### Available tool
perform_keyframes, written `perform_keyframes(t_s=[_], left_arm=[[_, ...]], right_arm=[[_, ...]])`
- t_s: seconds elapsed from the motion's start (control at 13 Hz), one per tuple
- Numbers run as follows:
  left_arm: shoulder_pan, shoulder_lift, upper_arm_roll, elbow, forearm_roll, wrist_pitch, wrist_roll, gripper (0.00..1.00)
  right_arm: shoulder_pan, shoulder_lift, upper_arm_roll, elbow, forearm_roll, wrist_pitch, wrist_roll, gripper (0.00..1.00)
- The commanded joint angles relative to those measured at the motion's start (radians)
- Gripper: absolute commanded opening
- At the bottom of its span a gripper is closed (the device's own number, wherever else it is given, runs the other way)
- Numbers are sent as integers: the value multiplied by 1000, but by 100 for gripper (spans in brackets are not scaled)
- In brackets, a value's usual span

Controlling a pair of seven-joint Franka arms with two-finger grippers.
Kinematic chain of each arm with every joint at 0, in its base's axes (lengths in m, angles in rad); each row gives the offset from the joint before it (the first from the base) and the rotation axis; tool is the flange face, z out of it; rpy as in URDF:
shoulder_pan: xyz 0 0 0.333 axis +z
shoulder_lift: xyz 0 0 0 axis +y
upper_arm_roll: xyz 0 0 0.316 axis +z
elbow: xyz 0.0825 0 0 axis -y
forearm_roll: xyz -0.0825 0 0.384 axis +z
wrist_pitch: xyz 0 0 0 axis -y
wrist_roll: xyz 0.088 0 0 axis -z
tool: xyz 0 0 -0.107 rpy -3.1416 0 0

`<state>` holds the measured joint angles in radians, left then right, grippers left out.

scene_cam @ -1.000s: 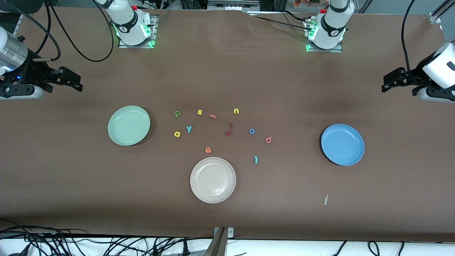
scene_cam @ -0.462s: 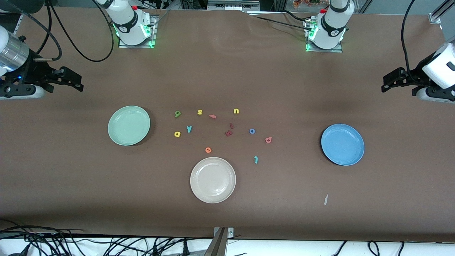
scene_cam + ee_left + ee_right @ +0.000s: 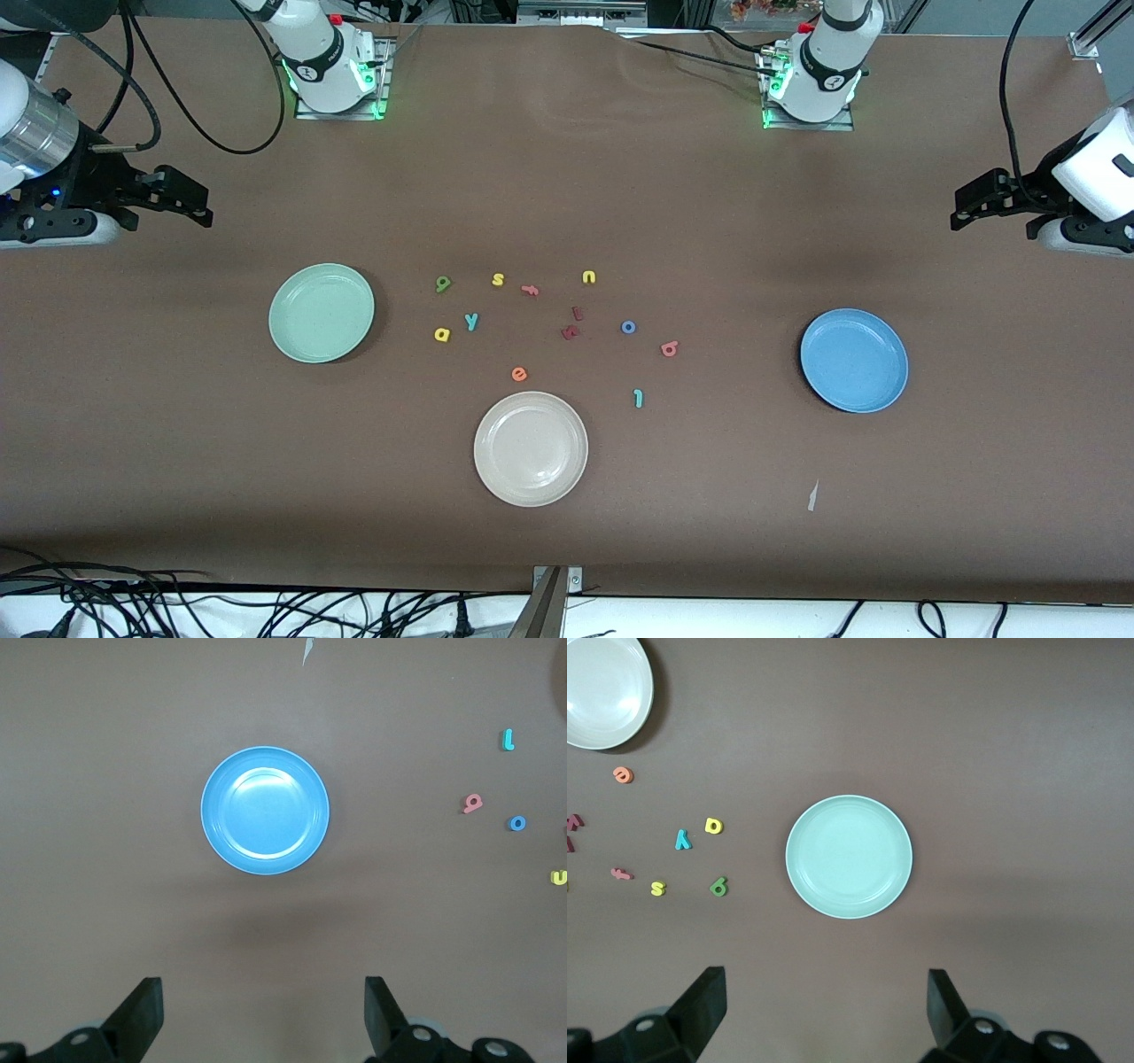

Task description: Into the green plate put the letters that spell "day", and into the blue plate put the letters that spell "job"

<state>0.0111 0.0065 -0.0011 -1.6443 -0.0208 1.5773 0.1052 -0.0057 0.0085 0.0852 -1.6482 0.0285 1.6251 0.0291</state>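
The green plate (image 3: 321, 312) (image 3: 849, 856) lies toward the right arm's end, the blue plate (image 3: 854, 360) (image 3: 265, 810) toward the left arm's end. Between them on the table lie the green "d" (image 3: 443, 283), yellow "a" (image 3: 442, 334), teal "y" (image 3: 471, 321), teal "j" (image 3: 637, 399), blue "o" (image 3: 628, 327) and salmon "b" (image 3: 669, 348). My right gripper (image 3: 199, 206) (image 3: 826, 1001) hangs open and empty above the table's end beside the green plate. My left gripper (image 3: 961, 208) (image 3: 263, 1010) hangs open and empty at the other end, beside the blue plate.
A cream-white plate (image 3: 531, 448) sits nearest the front camera. Other letters lie among the task's: yellow "s" (image 3: 498, 279), salmon "f" (image 3: 530, 289), yellow "u" (image 3: 588, 277), orange "e" (image 3: 519, 374), two dark red letters (image 3: 573, 323). A paper scrap (image 3: 812, 496) lies near the front edge.
My right gripper has shifted slightly toward the middle of the table. The left arm and all letters and plates have stayed put.
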Motion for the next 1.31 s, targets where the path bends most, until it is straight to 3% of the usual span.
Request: perform_keyframes(t_s=[0.0, 1.23], left_arm=[[-5, 4, 1, 15, -7, -17, -4, 100], [-5, 4, 1, 15, -7, -17, -4, 100]], right_arm=[[4, -8, -2, -4, -13, -4, 2, 100], [4, -2, -2, 10, -13, 4, 2, 100]])
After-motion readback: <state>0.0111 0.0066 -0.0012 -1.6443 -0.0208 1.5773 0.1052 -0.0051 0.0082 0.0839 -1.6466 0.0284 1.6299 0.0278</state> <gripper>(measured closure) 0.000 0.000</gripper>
